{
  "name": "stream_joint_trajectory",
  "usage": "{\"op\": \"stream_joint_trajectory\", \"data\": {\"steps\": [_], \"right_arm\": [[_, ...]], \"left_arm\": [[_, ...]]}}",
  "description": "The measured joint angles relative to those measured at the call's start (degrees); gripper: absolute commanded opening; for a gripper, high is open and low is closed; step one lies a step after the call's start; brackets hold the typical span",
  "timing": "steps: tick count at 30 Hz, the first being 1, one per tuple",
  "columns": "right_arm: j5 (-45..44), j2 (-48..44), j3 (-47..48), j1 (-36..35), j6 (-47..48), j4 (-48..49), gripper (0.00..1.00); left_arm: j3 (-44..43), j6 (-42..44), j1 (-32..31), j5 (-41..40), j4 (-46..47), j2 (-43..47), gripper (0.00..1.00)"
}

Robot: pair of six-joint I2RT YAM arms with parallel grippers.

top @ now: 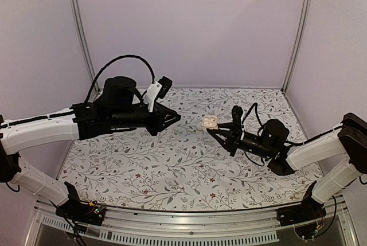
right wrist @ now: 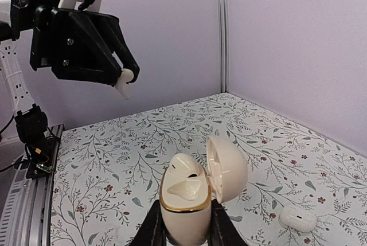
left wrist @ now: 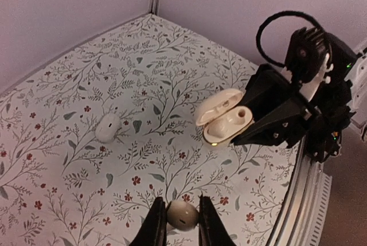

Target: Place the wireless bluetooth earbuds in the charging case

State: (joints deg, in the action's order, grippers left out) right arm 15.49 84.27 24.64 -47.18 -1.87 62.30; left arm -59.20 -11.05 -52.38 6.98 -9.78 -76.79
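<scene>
My right gripper (right wrist: 186, 226) is shut on the charging case (right wrist: 184, 203), holding it upright above the table with the lid (right wrist: 228, 168) swung open. A rounded white piece with a dark slit (right wrist: 188, 168) sits in its far socket, and the near socket is hollow. My left gripper (left wrist: 182, 218) is shut on a white earbud (left wrist: 182, 215), held in the air a short way left of the case (top: 209, 123). The right wrist view shows that earbud (right wrist: 124, 81) up at the left. A rounded white object lies on the table behind the case.
The floral tablecloth (top: 172, 166) covers the table, with lilac walls on three sides and metal corner posts (top: 298, 28). An aluminium rail (top: 189, 223) with both arm bases runs along the near edge. The left arm's cable (top: 120, 59) loops above its wrist.
</scene>
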Motion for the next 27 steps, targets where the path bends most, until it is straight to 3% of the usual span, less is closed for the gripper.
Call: {"op": "stream_joint_trajectory", "data": {"steps": [10, 27], "right_arm": [[-1.4, 6.7, 5.1, -2.8, 2.6, 7.4, 0.00], [-5.2, 10.0, 6.6, -7.0, 5.6, 14.1, 0.00]], "left_arm": [[2.9, -4.2, -1.3, 3.2, 21.9, 1.2, 0.01], [4.8, -9.3, -5.0, 5.0, 35.8, -5.2, 0.00]]}}
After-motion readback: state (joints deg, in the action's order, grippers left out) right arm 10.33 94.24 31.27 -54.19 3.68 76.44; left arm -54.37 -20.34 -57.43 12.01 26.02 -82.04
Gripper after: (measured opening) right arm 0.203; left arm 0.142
